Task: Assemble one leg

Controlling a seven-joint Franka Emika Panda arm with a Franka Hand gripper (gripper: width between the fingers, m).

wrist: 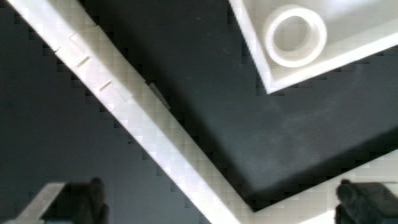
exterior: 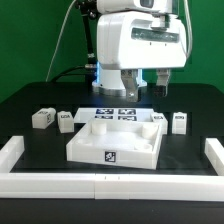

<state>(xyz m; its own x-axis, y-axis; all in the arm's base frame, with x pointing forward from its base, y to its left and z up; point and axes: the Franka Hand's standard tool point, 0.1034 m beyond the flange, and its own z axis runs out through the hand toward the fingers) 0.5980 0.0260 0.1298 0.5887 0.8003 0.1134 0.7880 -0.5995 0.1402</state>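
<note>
Now gripper (exterior: 131, 92) hangs far-centre by marker board (exterior: 110, 113), fingers (wrist: 71, 203) wide apart, nothing held. Target leg (exterior: 179, 121) lies at exterior view's right, just beside panel (exterior: 115, 152). I'd centre over leg, square jaws w/ its flat sides, descend slow.

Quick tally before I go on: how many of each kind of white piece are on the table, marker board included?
Legs: 4
Square panel with corner sockets: 1
Marker board: 1
Total: 6
</note>
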